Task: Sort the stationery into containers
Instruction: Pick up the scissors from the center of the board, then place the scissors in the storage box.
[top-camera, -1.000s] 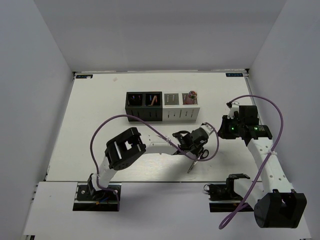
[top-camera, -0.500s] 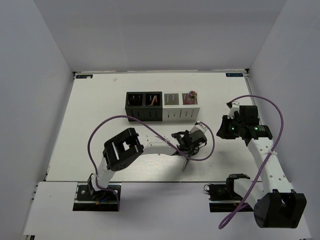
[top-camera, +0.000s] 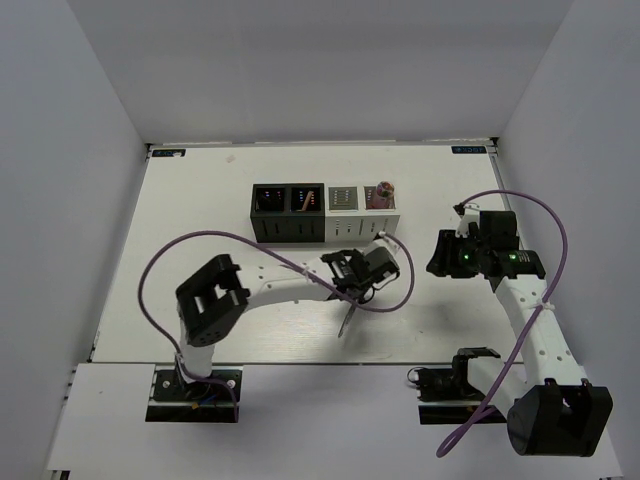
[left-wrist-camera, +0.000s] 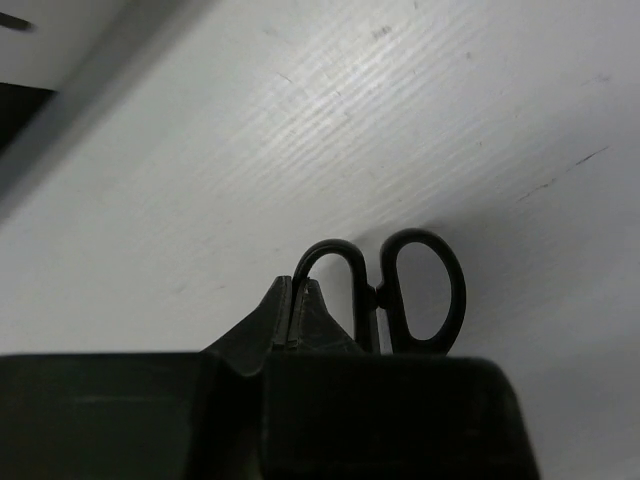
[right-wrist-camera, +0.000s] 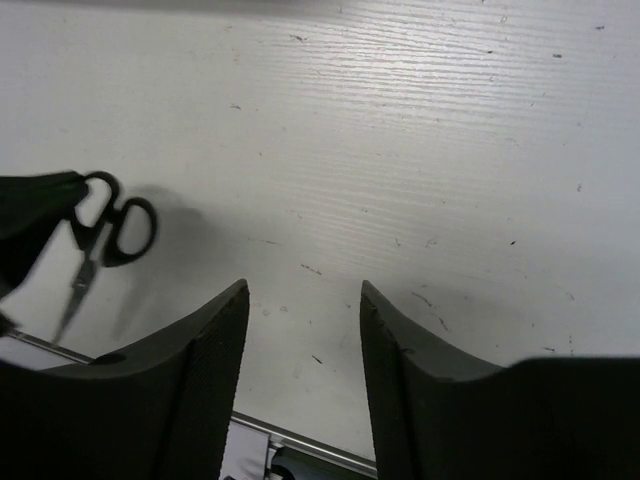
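My left gripper (top-camera: 368, 272) is shut on the black-handled scissors (top-camera: 347, 318) and holds them above the table, blades hanging toward the near edge. In the left wrist view the fingertips (left-wrist-camera: 310, 298) are pressed together beside the scissors' handle loops (left-wrist-camera: 370, 305). The scissors also show in the right wrist view (right-wrist-camera: 88, 262). Four containers stand in a row just beyond: two black (top-camera: 268, 222) (top-camera: 305, 225) and two white (top-camera: 343, 228) (top-camera: 379, 226). Pink items (top-camera: 381, 190) stick out of the rightmost one. My right gripper (top-camera: 440, 258) (right-wrist-camera: 303, 320) is open and empty, to the right of the scissors.
The left arm's purple cable (top-camera: 200, 240) loops over the table left of centre. The table's near edge (top-camera: 300, 362) lies just below the scissors' tip. White walls close in the table at the back and on both sides.
My left gripper has carried the scissors to the left and slightly toward the containers. The right arm has stayed in place.
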